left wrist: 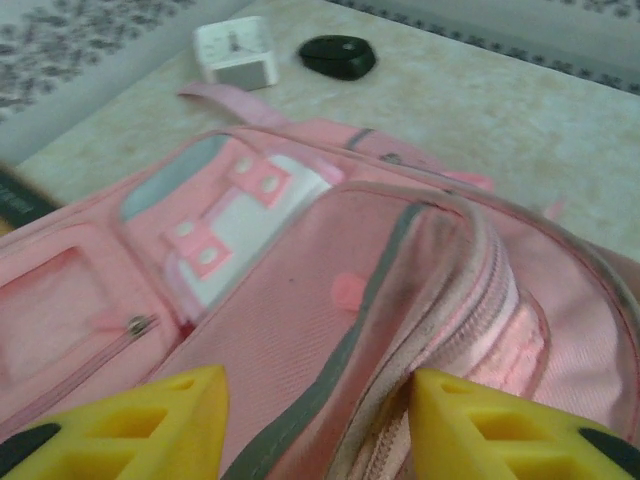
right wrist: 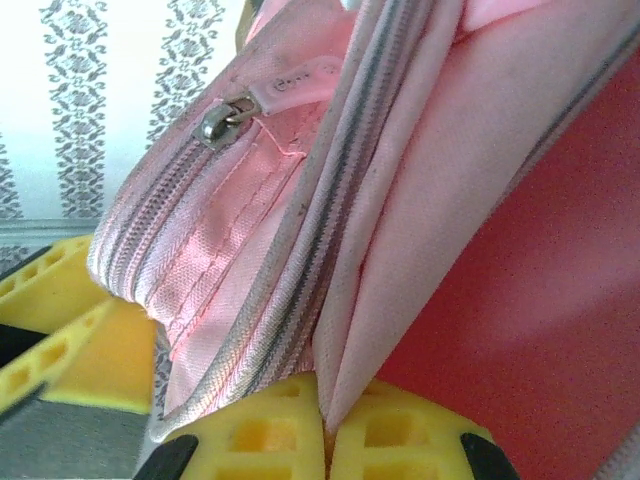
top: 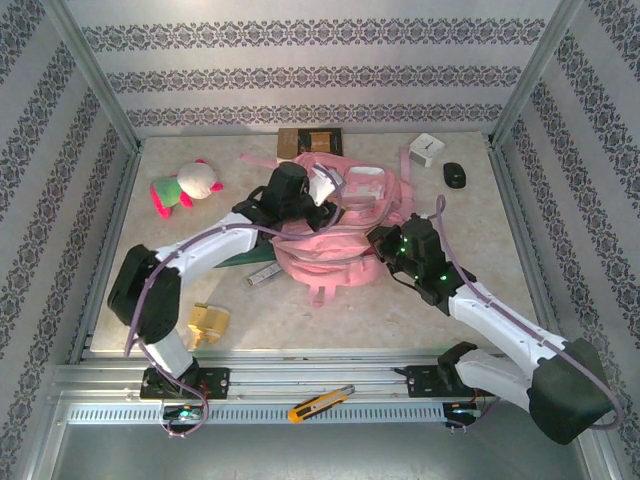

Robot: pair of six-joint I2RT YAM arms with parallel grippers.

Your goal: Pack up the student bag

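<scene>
Clamped tight with the right gripper (right wrist: 325,435) on a fold of the student bag (right wrist: 420,200), rising straight off its tips. Spread apart at the left gripper (left wrist: 315,415), straddling the bag's rim. Soft, floppy, probably light: best pinched at zip seam.

No legible text, brand, number or sign is found. Small dark marks are seen on the pink zip tab (right wrist: 297,85) of the student bag (right wrist: 430,230), and faint marks on the white box (left wrist: 237,52); neither can be read.
</scene>
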